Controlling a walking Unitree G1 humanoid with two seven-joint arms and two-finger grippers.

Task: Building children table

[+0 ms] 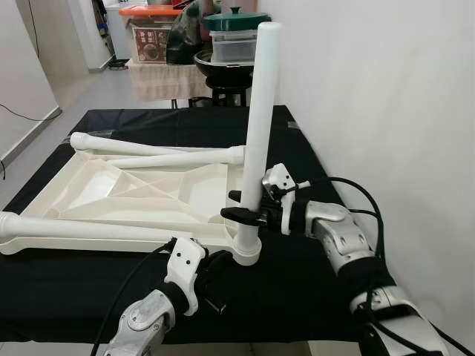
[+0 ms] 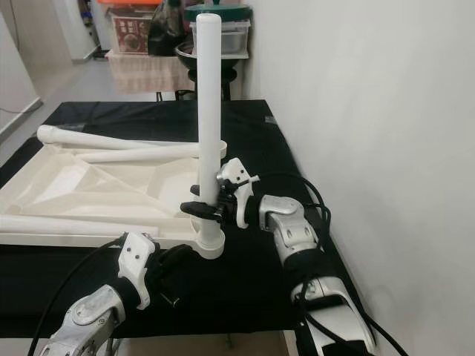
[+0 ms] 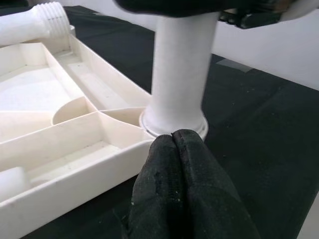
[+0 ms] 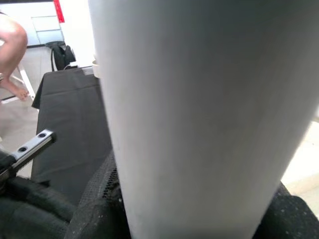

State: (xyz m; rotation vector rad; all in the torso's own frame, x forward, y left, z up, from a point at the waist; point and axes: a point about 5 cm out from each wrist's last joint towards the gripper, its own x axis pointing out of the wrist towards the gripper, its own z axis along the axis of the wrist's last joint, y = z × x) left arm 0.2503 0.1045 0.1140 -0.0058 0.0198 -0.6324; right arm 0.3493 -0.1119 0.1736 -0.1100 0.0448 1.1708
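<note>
An upturned white plastic tabletop (image 1: 111, 196) is seen lying ribbed underside up on a black cloth (image 1: 297, 282), with its long axis running left to right. 3 detached table legs (image 1: 148, 144) are laid across it, roughly horizontal, 1 along the near edge and 2 toward the far side.

The left gripper (image 1: 215, 271) is placed low at the tabletop's near right corner, its black fingers (image 3: 174, 164) pressed together with the tips just before the socket collar.

At that corner a 4th leg (image 1: 260, 119) stands upright in its socket, long axis vertical, rounded end pointing up. The right gripper (image 1: 249, 213) is clamped around this upright leg just above its base.

Bare cloth lies beyond the corner to the right, bounded by a white wall (image 1: 386, 96). Behind the table, stacked containers (image 1: 236, 37) are seen.
</note>
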